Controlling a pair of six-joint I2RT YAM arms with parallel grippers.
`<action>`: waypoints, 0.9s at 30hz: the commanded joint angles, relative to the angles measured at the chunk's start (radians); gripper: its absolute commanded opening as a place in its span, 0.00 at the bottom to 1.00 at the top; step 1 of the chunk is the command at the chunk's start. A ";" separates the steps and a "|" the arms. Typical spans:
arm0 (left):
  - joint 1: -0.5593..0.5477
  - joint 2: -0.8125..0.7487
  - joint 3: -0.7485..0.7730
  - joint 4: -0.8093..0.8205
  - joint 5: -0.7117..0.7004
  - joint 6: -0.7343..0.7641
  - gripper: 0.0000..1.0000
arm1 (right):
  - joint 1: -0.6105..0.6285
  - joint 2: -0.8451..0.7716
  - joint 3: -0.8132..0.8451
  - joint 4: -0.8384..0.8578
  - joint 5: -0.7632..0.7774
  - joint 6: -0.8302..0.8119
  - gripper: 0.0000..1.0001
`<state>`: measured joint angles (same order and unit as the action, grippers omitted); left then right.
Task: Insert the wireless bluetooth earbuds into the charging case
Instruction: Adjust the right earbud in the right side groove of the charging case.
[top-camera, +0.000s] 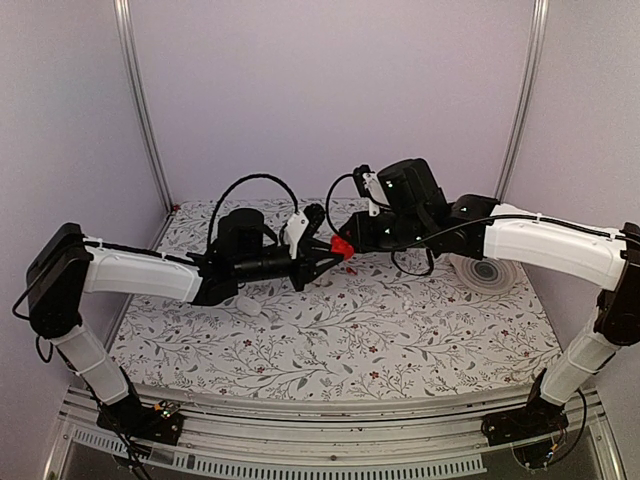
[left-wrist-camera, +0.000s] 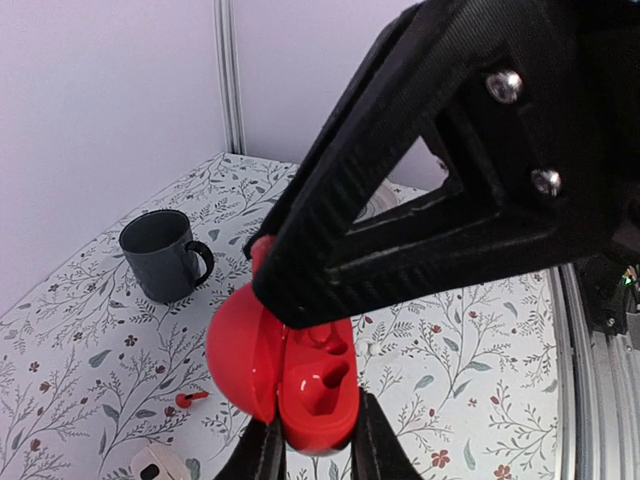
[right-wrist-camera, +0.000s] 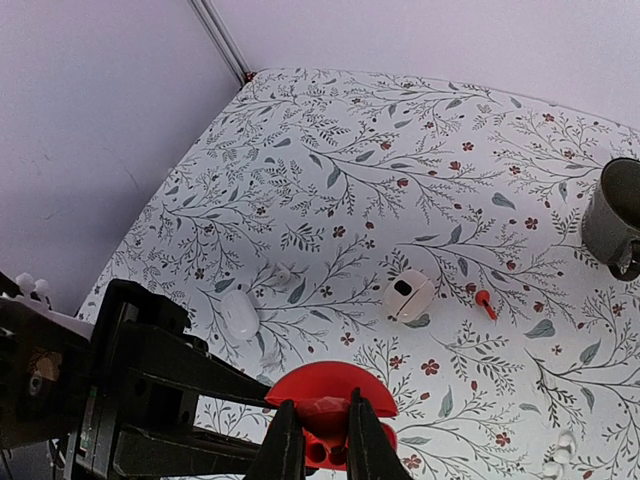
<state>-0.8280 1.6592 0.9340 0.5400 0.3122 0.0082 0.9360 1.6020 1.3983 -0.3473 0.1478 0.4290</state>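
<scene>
- The left tool (top-camera: 328, 252) and the right tool (top-camera: 352, 238) meet tip to tip above the flower-printed table (top-camera: 400, 330).
- A small red plastic item (top-camera: 342, 247) sits between the tips, touching both.
- A white ribbed round disc (top-camera: 490, 272) lies well right of the right tool.
- A small white rounded object (top-camera: 250, 304) lies left of the left tool, nearer the arm bases.

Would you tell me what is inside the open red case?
The red case shows one empty-looking hollow, with no earbud in it. The right gripper covers its upper half, so the rest cannot be seen.

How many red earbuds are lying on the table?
1: the red earbud lies between the cream-white case and the grey mug; others may be hidden.
</scene>
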 joint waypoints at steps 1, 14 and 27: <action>0.010 0.016 0.013 0.006 0.022 -0.008 0.00 | 0.006 -0.033 -0.002 0.036 0.018 -0.012 0.06; 0.009 0.017 0.033 -0.002 0.022 -0.013 0.00 | 0.027 -0.008 0.015 0.030 0.010 -0.029 0.06; 0.012 -0.004 0.039 -0.003 0.021 -0.015 0.00 | 0.041 0.009 0.009 0.010 0.041 -0.033 0.06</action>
<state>-0.8268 1.6703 0.9497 0.5354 0.3286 -0.0013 0.9649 1.5986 1.3983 -0.3328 0.1635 0.4057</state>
